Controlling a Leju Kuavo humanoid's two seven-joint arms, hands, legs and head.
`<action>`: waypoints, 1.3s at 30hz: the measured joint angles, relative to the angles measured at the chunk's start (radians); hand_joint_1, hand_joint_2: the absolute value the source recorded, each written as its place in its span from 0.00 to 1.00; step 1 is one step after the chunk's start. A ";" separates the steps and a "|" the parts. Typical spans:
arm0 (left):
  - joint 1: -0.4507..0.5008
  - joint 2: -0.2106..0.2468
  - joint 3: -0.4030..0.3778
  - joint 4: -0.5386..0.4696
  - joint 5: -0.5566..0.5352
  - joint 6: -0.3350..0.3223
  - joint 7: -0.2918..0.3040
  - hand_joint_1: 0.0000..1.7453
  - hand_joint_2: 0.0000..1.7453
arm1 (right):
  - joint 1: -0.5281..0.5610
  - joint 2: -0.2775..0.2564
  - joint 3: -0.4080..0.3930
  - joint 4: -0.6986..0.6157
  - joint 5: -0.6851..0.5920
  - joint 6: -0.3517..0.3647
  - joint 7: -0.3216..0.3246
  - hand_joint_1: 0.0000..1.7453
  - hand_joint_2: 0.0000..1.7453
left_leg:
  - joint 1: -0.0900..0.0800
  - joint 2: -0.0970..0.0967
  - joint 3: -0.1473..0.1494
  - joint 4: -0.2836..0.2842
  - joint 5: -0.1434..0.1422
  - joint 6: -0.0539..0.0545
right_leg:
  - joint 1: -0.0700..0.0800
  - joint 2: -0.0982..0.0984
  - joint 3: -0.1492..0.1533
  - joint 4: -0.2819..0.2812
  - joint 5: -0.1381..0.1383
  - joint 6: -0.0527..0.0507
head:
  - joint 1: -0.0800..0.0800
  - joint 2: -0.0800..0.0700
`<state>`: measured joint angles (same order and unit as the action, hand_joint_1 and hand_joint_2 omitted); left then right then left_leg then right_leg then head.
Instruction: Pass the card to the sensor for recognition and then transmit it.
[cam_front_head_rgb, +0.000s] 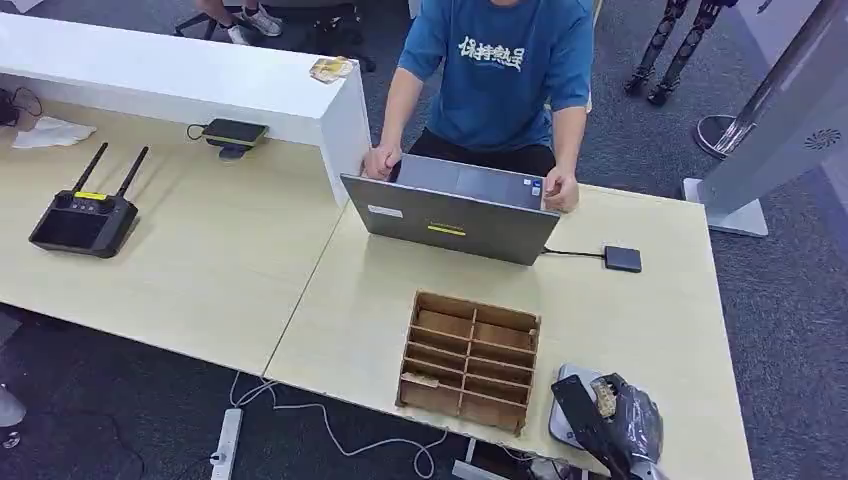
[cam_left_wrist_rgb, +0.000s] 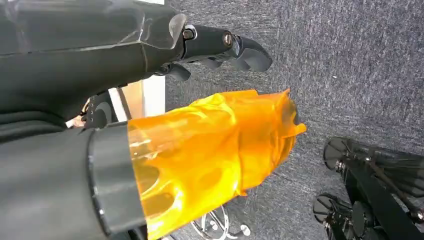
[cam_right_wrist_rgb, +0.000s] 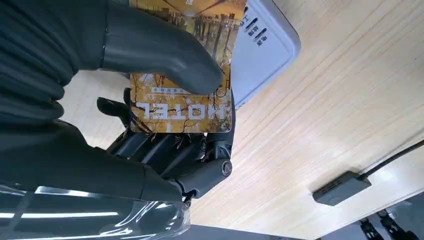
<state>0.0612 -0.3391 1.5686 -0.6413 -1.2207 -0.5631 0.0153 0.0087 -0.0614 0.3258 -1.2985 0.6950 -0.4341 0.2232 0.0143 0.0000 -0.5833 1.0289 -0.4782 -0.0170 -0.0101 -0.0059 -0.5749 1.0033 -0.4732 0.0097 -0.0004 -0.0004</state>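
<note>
My right hand (cam_front_head_rgb: 612, 420) is at the table's front right corner and holds a hotel card (cam_right_wrist_rgb: 182, 107), printed in yellow and brown with the word HOTEL. The thumb (cam_right_wrist_rgb: 160, 50) presses the card against the dark fingers (cam_right_wrist_rgb: 170, 150) beneath it. Under the card lies the flat grey-white sensor pad (cam_right_wrist_rgb: 265, 55), whose edge shows beside the hand (cam_front_head_rgb: 562, 400). Whether card and pad touch is unclear. My left hand (cam_left_wrist_rgb: 150, 100) hangs over the grey carpet. Its thumb (cam_left_wrist_rgb: 215, 150) is wrapped in orange film and its fingers (cam_left_wrist_rgb: 225, 45) reach out around nothing.
A wooden slotted organiser (cam_front_head_rgb: 468, 360) stands left of the sensor. Behind it, a person (cam_front_head_rgb: 500, 70) grips an open grey laptop (cam_front_head_rgb: 450, 210). A small black box (cam_front_head_rgb: 622, 258) on a cable lies at right. A black remote controller (cam_front_head_rgb: 85, 220) is far left.
</note>
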 joint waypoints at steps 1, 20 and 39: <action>0.000 0.000 0.000 0.000 0.000 -0.001 0.000 0.00 0.00 | -0.001 0.000 0.000 0.000 0.000 0.002 0.000 1.00 1.00 | 0.000 0.000 0.000 0.000 0.000 0.000 | 0.000 0.000 0.000 0.000 0.000 0.000 | 0.000 0.000; 0.008 0.000 0.000 -0.018 -0.045 -0.033 -0.025 0.00 0.00 | -0.121 0.002 0.008 -0.090 0.002 -0.048 -0.144 1.00 1.00 | 0.000 -0.001 -0.002 0.000 0.000 0.000 | 0.000 0.000 -0.001 0.000 0.000 0.000 | 0.000 0.000; 0.007 0.005 0.000 -0.047 -0.159 -0.053 -0.061 0.00 0.00 | -0.520 -0.006 -0.011 -0.037 -0.005 -0.046 -0.129 1.00 1.00 | 0.000 0.000 -0.002 0.000 0.002 0.000 | 0.000 0.001 -0.002 0.000 0.001 0.000 | 0.000 0.000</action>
<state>0.0684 -0.3342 1.5686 -0.6886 -1.3798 -0.6161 -0.0454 -0.5117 -0.0671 0.3151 -1.3358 0.6897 -0.4803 0.0942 0.0141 -0.0001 -0.5853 1.0290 -0.4766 -0.0172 -0.0102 -0.0052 -0.5771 1.0036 -0.4723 0.0095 -0.0004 -0.0004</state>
